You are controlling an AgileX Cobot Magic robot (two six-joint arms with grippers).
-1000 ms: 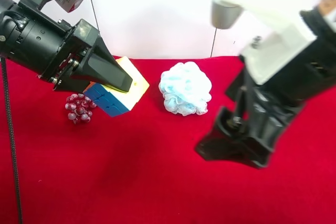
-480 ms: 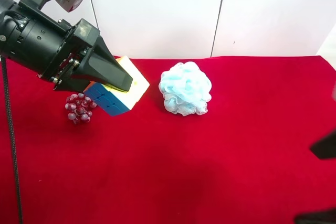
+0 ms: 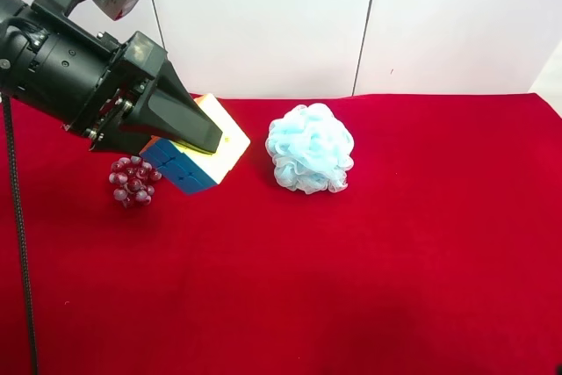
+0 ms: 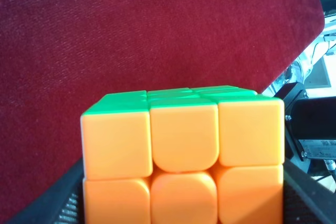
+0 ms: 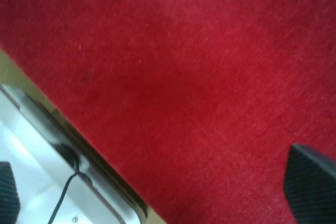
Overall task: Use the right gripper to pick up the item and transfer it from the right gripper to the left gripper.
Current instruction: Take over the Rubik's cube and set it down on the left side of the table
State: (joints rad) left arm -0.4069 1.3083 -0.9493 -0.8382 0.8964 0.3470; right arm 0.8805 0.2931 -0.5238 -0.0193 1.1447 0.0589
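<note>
Red cloth [image 3: 351,287] covers the whole table, smooth and flat from the near edge right back to the white wall. Two things lie on it, both in the far half. Toward the left of the high view lies a small bunch of dark purple grapes [image 3: 133,181]. Right of centre sits a pale blue and white bath pouf [image 3: 309,148], ruffled and round, well apart from the grapes. The near half is bare red fabric, and so is the right side. The right wrist view shows the same red cloth [image 5: 210,77] ending at the table's edge [image 5: 79,145], with a pale surface beyond it.
</note>
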